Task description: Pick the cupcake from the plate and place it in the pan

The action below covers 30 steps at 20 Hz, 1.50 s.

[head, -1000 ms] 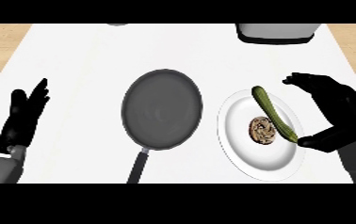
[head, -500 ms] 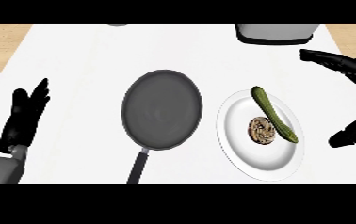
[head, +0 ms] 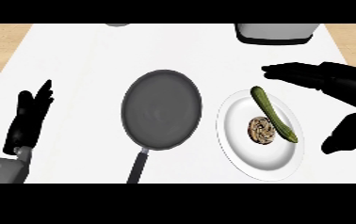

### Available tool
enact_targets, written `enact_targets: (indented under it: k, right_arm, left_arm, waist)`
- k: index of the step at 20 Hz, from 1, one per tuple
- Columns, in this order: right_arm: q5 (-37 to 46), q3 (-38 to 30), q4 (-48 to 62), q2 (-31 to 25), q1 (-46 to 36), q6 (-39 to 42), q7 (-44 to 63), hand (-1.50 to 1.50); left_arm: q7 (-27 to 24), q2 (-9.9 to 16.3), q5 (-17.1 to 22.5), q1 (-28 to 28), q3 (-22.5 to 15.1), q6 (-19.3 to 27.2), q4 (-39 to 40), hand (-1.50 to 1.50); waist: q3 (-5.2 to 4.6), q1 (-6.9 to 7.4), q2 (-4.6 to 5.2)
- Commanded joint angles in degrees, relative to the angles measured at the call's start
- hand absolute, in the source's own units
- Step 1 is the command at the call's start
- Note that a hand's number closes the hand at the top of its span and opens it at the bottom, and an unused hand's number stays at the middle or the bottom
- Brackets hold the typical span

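Firstly, at the far left edge the left hand [head: 28, 119] rests open, its fingers straight and pointing up. Next to the right lies the dark pan [head: 161, 109], its handle pointing toward the lower edge. Beside it, the white plate [head: 245, 152] holds the cupcake [head: 262, 130] near its middle, with a green cucumber [head: 272, 114] touching the cupcake's right side. At the far right, the right hand [head: 327, 79] hovers open, fingers spread apart from the thumb, holding nothing.

You see the cupcake [head: 262, 130] on the plate [head: 243, 145] right of center, beside a cucumber [head: 272, 114]. The pan [head: 161, 109] sits at center. Your right hand [head: 327, 79] is spread open at the frame's right edge; your left hand [head: 28, 119] rests at the left edge.
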Motion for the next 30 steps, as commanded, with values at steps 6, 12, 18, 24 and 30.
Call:
enact_targets:
  k: [6, 12, 18, 24, 30]
  right_arm:
    - [13.0, 6.7, -6.8, 3.1, 3.2, 2.0, 7.2, -1.50]
    - [22.2, 8.9, -7.8, 8.5, 8.5, -1.4, 6.0, -1.50]
    - [31.6, 7.9, 0.5, 9.1, 7.5, -4.7, -1.2, -1.50]
    - [36.3, 6.5, 6.3, 12.3, 5.7, -3.9, -4.8, -1.50]
    - [41.5, 7.3, 3.1, 15.1, 11.7, -5.7, -5.2, -1.50]
  left_arm:
    - [-2.3, 0.2, 0.1, -0.9, 5.0, -4.3, 4.7, 0.00]
    - [2.3, -1.0, -3.0, -1.1, 5.4, -4.4, 0.3, 0.00]
    - [-0.7, -3.4, -5.7, 3.2, 6.5, -5.0, -1.2, 0.00]
    - [-1.3, -6.6, -8.3, 1.9, 8.3, -5.3, 1.4, 0.00]
    - [-0.4, -5.7, -9.0, 0.8, 12.0, -9.3, 2.3, 0.00]
  waist:
    - [0.01, -0.60, 0.05]
    - [0.04, -0.60, 0.05]
    - [0.05, -0.27, 0.09]
    - [0.04, -0.29, 0.15]
    - [0.03, -0.50, 0.10]
